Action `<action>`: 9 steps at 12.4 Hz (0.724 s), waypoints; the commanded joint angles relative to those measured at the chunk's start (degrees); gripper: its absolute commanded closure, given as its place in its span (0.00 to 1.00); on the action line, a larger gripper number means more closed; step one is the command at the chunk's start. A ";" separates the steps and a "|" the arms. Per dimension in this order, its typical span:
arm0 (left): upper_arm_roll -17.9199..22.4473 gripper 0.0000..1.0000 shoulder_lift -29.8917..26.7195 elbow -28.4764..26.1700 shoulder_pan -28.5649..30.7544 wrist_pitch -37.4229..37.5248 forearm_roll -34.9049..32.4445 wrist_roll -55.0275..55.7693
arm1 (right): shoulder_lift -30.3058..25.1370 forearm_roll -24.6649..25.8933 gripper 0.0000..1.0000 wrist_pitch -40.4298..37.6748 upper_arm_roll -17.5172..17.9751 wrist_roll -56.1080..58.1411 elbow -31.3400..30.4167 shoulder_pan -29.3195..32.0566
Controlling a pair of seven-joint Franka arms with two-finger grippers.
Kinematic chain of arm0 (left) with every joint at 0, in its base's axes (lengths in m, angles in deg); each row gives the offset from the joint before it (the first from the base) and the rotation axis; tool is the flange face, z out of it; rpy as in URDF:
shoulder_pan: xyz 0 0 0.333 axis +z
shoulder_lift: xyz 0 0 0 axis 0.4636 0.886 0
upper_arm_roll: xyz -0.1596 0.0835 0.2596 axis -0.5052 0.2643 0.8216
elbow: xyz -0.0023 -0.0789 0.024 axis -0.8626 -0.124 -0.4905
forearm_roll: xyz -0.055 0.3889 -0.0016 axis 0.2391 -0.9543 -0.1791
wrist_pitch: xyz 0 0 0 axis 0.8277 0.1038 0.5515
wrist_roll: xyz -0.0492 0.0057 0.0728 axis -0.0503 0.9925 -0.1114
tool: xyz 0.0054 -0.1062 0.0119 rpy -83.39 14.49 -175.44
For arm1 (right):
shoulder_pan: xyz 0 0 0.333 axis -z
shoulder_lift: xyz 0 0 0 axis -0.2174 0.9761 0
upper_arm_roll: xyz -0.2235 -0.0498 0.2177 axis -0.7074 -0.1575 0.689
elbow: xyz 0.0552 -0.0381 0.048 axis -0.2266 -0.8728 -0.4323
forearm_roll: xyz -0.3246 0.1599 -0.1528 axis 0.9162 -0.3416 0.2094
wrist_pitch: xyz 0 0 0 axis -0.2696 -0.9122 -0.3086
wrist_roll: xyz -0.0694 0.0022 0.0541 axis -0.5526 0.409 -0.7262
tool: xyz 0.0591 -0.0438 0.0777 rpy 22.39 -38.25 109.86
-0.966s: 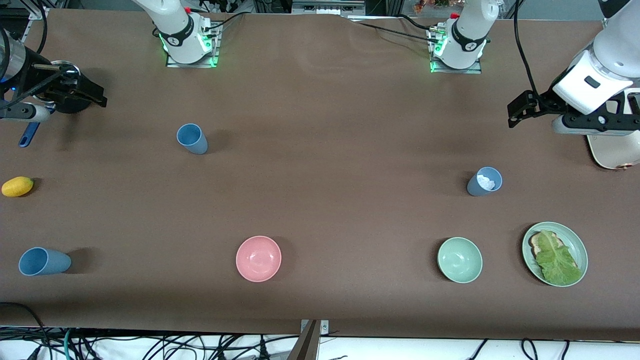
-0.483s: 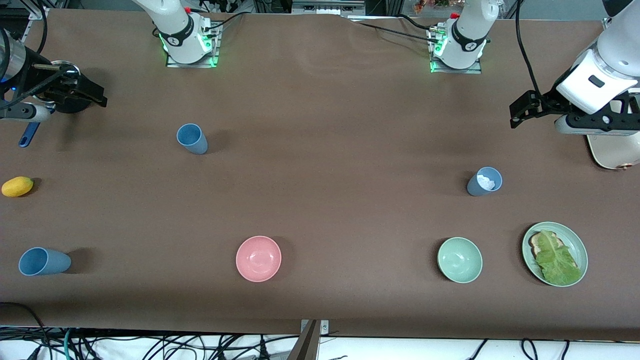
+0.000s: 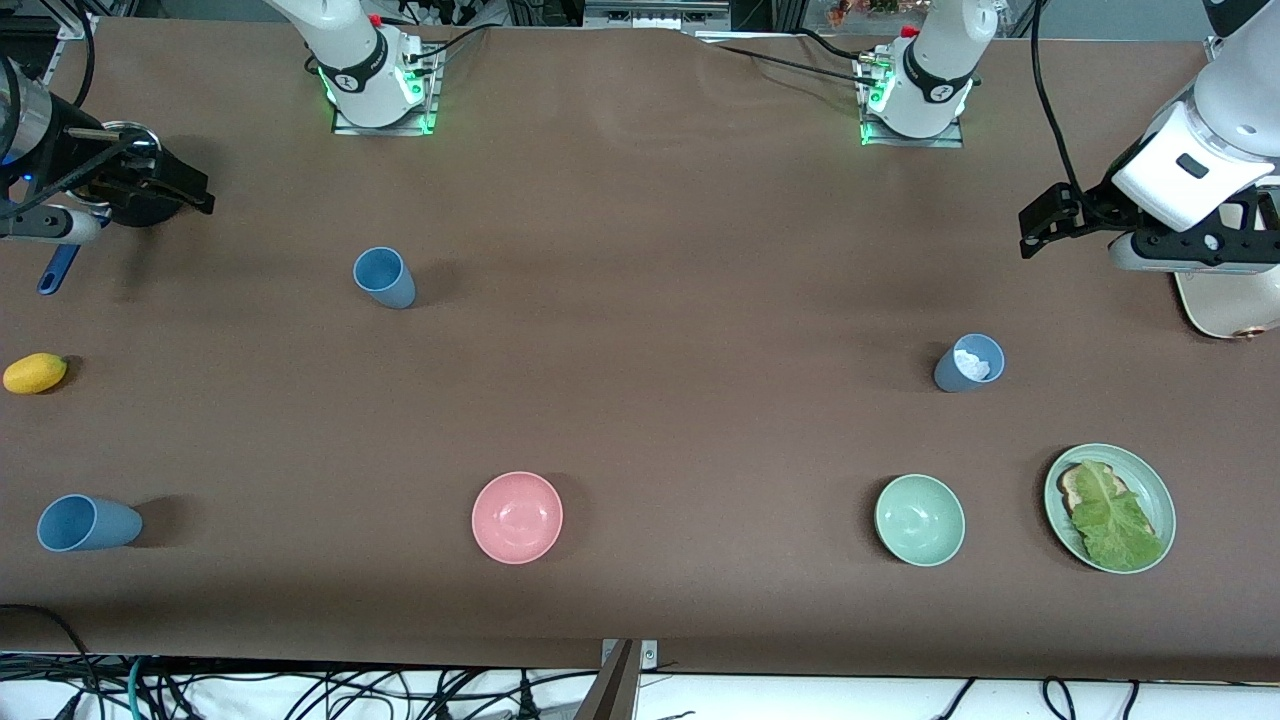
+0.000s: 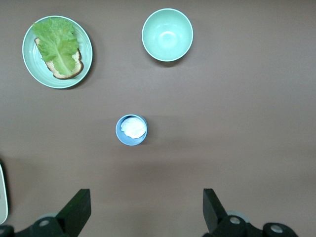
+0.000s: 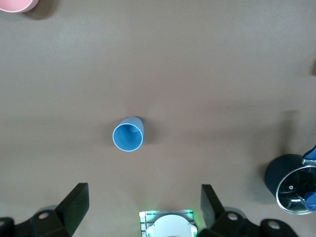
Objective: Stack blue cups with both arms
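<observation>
Three blue cups stand apart on the brown table. One blue cup (image 3: pixel 383 277) (image 5: pixel 128 134) is empty and sits near the right arm's base. A second cup (image 3: pixel 968 362) (image 4: pixel 131 130) has something white inside it. The third cup (image 3: pixel 88 523) is near the front edge at the right arm's end. My left gripper (image 3: pixel 1040 220) (image 4: pixel 145 210) hangs open over bare table at the left arm's end, holding nothing. My right gripper (image 3: pixel 190 190) (image 5: pixel 143 207) hangs open and empty over the right arm's end, beside a dark pot.
A pink bowl (image 3: pixel 517 517) and a pale green bowl (image 3: pixel 919 520) (image 4: pixel 167 34) sit near the front edge. A green plate (image 3: pixel 1158 490) (image 4: pixel 29 64) carries bread and lettuce. A yellow fruit (image 3: pixel 35 372), the dark pot (image 3: pixel 140 205) with its blue handle and a white object (image 3: pixel 1225 300) lie at the ends.
The left arm has not moved. The right arm and all cups are unmoved.
</observation>
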State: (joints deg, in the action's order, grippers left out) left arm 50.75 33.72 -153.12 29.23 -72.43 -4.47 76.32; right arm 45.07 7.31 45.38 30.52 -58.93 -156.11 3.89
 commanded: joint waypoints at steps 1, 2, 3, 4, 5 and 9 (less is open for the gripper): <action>-0.28 0.00 1.65 2.09 0.32 1.63 0.54 -0.52 | 0.24 -0.53 0.00 -1.23 0.03 0.41 1.20 -0.03; -0.19 0.00 2.18 2.01 0.59 2.58 0.63 -0.69 | 0.24 -0.53 0.00 -1.23 0.03 0.32 1.20 -0.03; -0.10 0.00 2.36 2.01 0.59 3.29 0.63 -0.35 | 0.24 -0.53 0.00 -1.23 0.03 0.32 1.20 -0.03; -0.02 0.00 2.79 2.01 0.59 3.38 0.54 -0.34 | 0.24 -0.53 0.00 -1.23 0.03 0.32 1.20 -0.03; 0.25 0.00 4.28 2.09 0.85 3.56 0.54 -0.61 | 0.24 -0.53 0.00 -1.23 0.03 0.32 1.20 -0.03; 0.86 0.00 9.37 2.36 5.93 2.77 -0.94 -1.31 | 0.24 -0.53 0.00 -1.23 0.03 0.32 1.28 -0.03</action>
State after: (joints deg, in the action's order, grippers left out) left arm 51.75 39.62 -153.06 32.77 -70.36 -4.56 76.21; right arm 45.08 7.31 45.34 30.53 -58.93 -156.11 3.87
